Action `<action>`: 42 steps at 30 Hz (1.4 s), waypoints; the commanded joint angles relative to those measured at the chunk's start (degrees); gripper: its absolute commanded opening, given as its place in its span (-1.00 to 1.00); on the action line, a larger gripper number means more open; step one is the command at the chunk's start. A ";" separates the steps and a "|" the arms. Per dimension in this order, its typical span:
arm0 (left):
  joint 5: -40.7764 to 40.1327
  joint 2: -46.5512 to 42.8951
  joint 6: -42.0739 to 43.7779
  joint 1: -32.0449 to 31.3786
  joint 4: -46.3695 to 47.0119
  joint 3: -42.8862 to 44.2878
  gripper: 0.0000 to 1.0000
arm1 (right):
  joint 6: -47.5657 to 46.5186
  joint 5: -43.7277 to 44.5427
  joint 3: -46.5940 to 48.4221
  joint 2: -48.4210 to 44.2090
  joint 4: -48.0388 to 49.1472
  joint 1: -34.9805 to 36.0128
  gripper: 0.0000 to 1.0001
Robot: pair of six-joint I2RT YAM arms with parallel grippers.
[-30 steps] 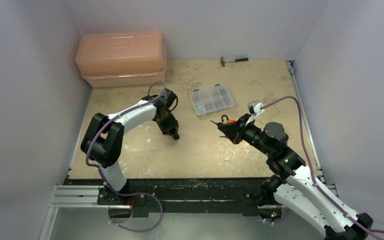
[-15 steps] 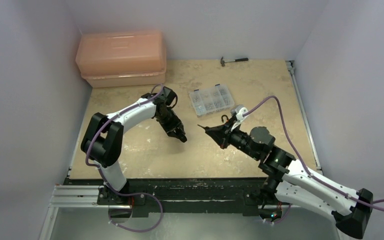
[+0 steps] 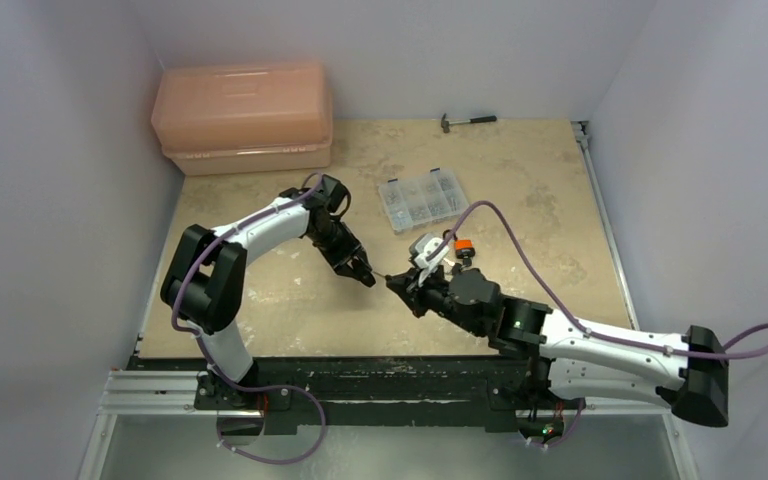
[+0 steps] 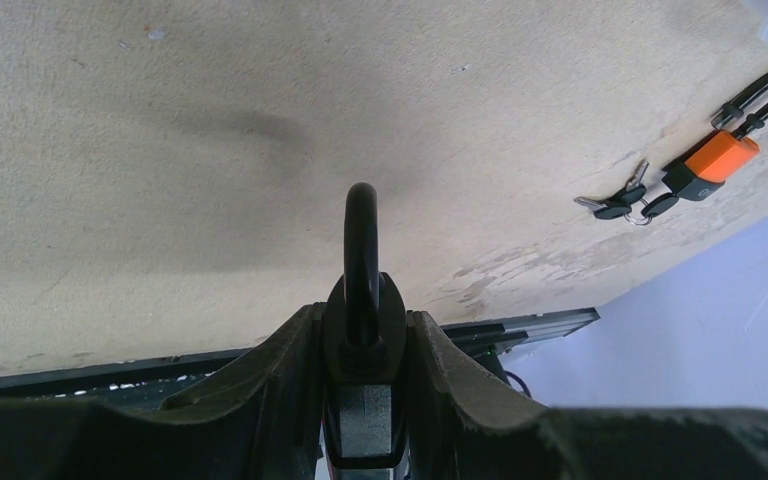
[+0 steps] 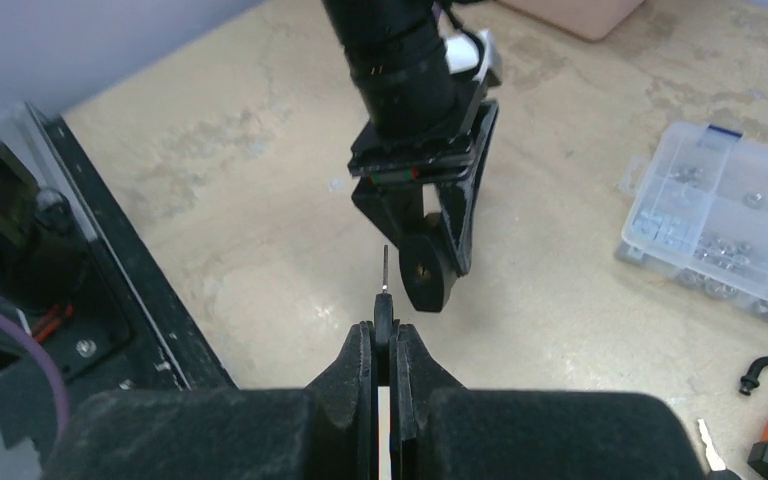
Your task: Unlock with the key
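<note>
- Two clamped grips, tip to tip above the table.
- Clenched in the left gripper: a black padlock, shackle pointing outward.
- Pinched by its head in the right gripper: the key, blade just beside the padlock.

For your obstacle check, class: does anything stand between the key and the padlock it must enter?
Nothing visible does. The right gripper holds the key, blade aimed toward the padlock clamped in the left gripper, with only open air between them.

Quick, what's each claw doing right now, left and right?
Left claw: closed on a black padlock, shackle sticking out.
Right claw: closed on the key, blade pointing forward.
</note>
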 commanded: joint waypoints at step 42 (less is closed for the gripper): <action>6.33 -1.98 2.11 2.22 3.90 -1.26 -1.00 | -8.18 11.35 13.23 26.58 -2.09 2.91 -1.00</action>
